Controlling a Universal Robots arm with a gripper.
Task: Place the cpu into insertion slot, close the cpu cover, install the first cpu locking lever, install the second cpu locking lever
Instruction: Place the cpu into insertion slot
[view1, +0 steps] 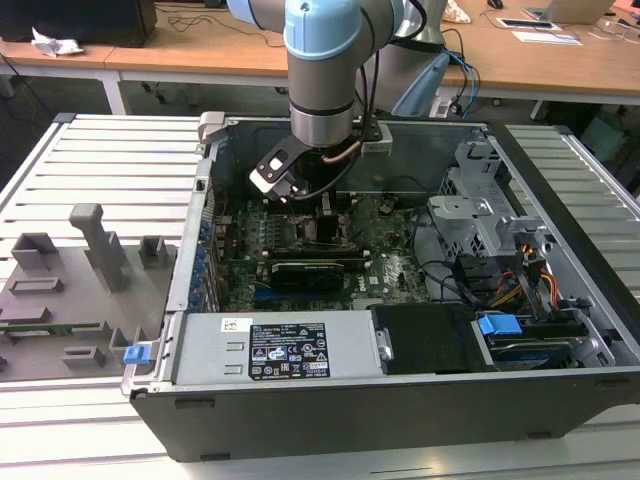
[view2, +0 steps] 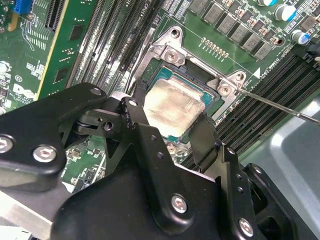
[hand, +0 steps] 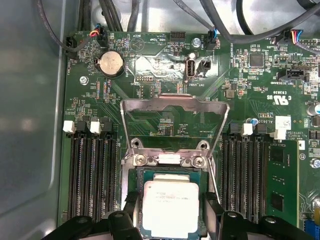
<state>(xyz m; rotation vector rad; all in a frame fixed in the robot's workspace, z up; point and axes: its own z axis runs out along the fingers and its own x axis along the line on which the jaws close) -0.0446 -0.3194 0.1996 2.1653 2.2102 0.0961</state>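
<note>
Cpu in its socket, between open jaws: flat square, smudged silver-grey top.

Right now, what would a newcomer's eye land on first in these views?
The pale silver cpu stands out, framed between the open black jaws of the gripper, amid the green motherboard in both wrist views. Just beyond it, the cpu cover stands swung open, a bare metal frame. In the exterior view, the arm plunges straight down into the open computer case.

cpu (hand: 170, 207) partly past picture edge
</note>
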